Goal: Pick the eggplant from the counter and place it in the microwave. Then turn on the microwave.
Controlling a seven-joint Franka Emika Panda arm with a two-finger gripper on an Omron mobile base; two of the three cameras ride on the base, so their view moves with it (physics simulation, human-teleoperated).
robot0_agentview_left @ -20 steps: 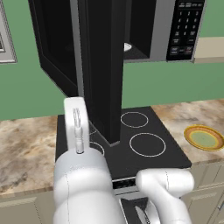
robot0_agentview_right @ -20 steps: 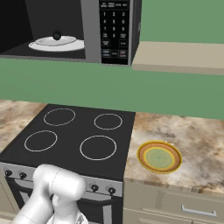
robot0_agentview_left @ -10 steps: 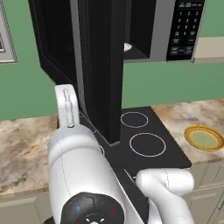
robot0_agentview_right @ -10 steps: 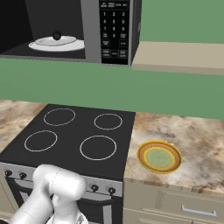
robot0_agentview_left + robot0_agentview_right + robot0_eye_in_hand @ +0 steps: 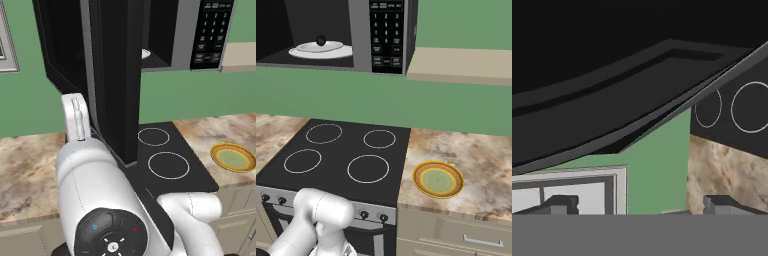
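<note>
You see the microwave [image 5: 336, 35] with its door [image 5: 112, 75] swung wide open. Inside it, the eggplant [image 5: 320, 40] sits on a white plate [image 5: 321, 50]. The gripper [image 5: 640, 204] is beside the door, jaws wide apart, holding nothing.

A rendered home kitchen: a black four-ring stove top [image 5: 343, 157] with knobs on its front sits flush in a marbled stone bench [image 5: 471, 155] over light cabinet drawers [image 5: 456, 235], a microwave [image 5: 336, 35] hangs open against the green wall [image 5: 406, 102], and a yellow-rimmed plate [image 5: 438, 179] lies beside the stove.
</note>
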